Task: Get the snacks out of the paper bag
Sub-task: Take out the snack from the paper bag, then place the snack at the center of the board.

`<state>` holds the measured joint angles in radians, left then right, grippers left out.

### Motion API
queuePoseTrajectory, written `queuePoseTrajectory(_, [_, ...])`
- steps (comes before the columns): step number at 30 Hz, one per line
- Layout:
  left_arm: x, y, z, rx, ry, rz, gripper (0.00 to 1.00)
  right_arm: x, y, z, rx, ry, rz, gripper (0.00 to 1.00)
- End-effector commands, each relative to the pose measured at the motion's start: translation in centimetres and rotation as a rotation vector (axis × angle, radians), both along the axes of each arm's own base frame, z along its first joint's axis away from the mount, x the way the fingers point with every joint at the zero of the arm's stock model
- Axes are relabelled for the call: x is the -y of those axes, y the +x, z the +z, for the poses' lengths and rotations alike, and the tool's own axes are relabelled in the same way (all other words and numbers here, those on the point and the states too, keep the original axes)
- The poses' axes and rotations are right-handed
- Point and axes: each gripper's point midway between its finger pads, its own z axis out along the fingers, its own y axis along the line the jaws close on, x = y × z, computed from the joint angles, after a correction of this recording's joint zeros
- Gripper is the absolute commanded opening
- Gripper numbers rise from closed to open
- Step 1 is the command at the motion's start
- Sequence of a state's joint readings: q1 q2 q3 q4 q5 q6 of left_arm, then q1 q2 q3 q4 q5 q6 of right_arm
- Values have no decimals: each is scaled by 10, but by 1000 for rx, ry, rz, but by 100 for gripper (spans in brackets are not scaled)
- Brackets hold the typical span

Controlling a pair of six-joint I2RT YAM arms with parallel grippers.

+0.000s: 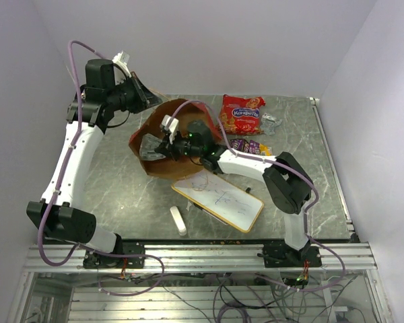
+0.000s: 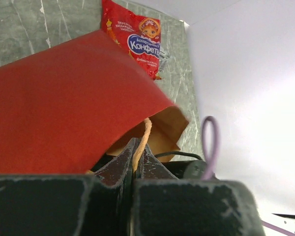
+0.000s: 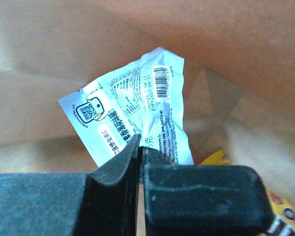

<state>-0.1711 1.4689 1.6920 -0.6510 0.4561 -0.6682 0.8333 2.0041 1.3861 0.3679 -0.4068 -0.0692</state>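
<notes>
The red paper bag (image 1: 163, 124) lies tilted on the table with its mouth toward the right arm. My left gripper (image 2: 135, 147) is shut on its twine handle (image 2: 145, 130) and holds the rim up; it also shows in the top view (image 1: 145, 91). My right gripper (image 3: 140, 147) is inside the bag's brown interior (image 3: 59, 54), shut on a pale blue-white printed packet (image 3: 132, 105). A yellow pack (image 3: 215, 158) lies in the bag beside it. Outside the bag lie the large red-orange snack bag (image 1: 241, 113), a silvery wrapper (image 1: 271, 123) and purple and yellow packs (image 1: 250, 146).
A white whiteboard (image 1: 219, 200) lies under the right arm's forearm, near the front. A small white eraser stick (image 1: 178, 220) lies to its left. The red snack bag also shows in the left wrist view (image 2: 137, 42). Walls close in behind and to the right.
</notes>
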Motion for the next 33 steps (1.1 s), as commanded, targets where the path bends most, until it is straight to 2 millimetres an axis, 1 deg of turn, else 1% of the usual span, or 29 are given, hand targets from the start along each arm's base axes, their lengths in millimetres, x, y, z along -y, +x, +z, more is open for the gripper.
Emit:
queuePoseTrajectory(1, [-9,1,-2,-2,25,11,7,-8,-23,59,109,173,127,0])
queuePoseTrajectory(3, [-9,-1,-2,-9,23,13,7,-8,-22,63,141,174,128,0])
queuePoseTrajectory(7, [-10,-1,-3,-15,24,15,7,-6,-16,65,209,123,127,0])
queuePoseTrajectory(10, [-12,-2,-5,-18,39,16,7,1,-9,75,258,99,84,0])
queuePoseTrajectory(12, [-14,-3,-5,-16,48,22,7,10,-5,85,284,86,41,0])
queuePoseTrajectory(14, [-15,-4,-5,-17,49,23,7,23,-7,89,316,53,10,0])
queuePoseTrajectory(17, [-13,-3,-8,-27,41,18,7,48,-13,85,360,-12,-27,0])
queuePoseTrajectory(21, [-14,-3,-14,-39,41,20,7,90,-16,88,397,-77,-143,0])
queuePoseTrajectory(23, [-16,-3,-15,-41,45,24,7,115,-15,101,428,-74,-231,0])
queuePoseTrajectory(24, [-16,-3,-15,-41,45,26,7,129,-13,102,434,-68,-291,0])
queuePoseTrajectory(25, [-16,-3,-17,-44,46,26,7,142,-10,112,448,-42,-359,0])
queuePoseTrajectory(26, [-16,-2,-18,-48,44,27,7,160,-4,115,452,-26,-445,0])
queuePoseTrajectory(27, [-16,-2,-20,-53,40,27,7,176,3,123,448,1,-529,0])
queuePoseTrajectory(29, [-14,-2,-21,-57,25,22,7,212,21,133,416,37,-697,0])
queuePoseTrajectory(31, [-13,-3,-21,-57,11,20,7,247,41,133,352,57,-840,0])
queuePoseTrajectory(33, [-13,-2,-22,-59,13,23,7,286,60,127,280,63,-986,0])
